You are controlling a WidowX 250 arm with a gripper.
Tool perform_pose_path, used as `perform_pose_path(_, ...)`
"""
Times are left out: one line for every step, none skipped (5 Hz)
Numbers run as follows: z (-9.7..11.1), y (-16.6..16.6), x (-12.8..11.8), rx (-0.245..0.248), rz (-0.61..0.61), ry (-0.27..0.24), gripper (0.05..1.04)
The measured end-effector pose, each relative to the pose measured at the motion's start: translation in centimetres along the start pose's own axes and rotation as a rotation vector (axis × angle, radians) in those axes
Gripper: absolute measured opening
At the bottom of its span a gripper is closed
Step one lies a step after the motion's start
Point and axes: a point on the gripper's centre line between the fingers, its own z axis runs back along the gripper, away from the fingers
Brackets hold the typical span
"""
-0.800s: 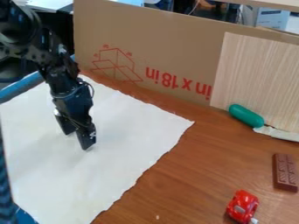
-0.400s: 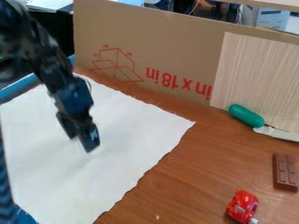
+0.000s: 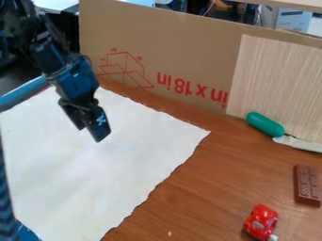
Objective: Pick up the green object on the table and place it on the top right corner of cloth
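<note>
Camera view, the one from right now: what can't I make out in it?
- Robot arm: cut off by the upper left edge.
- Cloth: cut off by the left and bottom edges; a patch is hidden behind the gripper.
- Pale thing by the green object: cut off by the right edge, so I can't tell what it is.
- White box: its lower part is hidden behind the cardboard.

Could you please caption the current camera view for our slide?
Black gripper over the white cloth, with the green object on the wooden table.

Black arm (image 3: 49, 54) aslant, hand (image 3: 91, 132) downward.
</note>
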Motion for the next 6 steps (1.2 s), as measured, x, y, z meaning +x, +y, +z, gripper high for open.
perform_pose_path(-1.5, -3.7, 1.3, -0.041, -0.065, 0.031, 0.999)
perform_pose_path(-4.2, -8.2, 2.3, -0.070, -0.120, 0.080, 1.000)
perform_pose_path(-5.8, -12.9, 2.9, -0.108, -0.188, 0.124, 0.999)
perform_pose_path(-6.5, -16.0, 3.9, -0.107, -0.235, 0.106, 0.999)
perform_pose_path(-7.7, -16.6, 6.3, -0.129, -0.155, 0.074, 0.999)
perform_pose_path(-8.1, -16.6, 8.8, -0.127, -0.004, 0.029, 0.999)
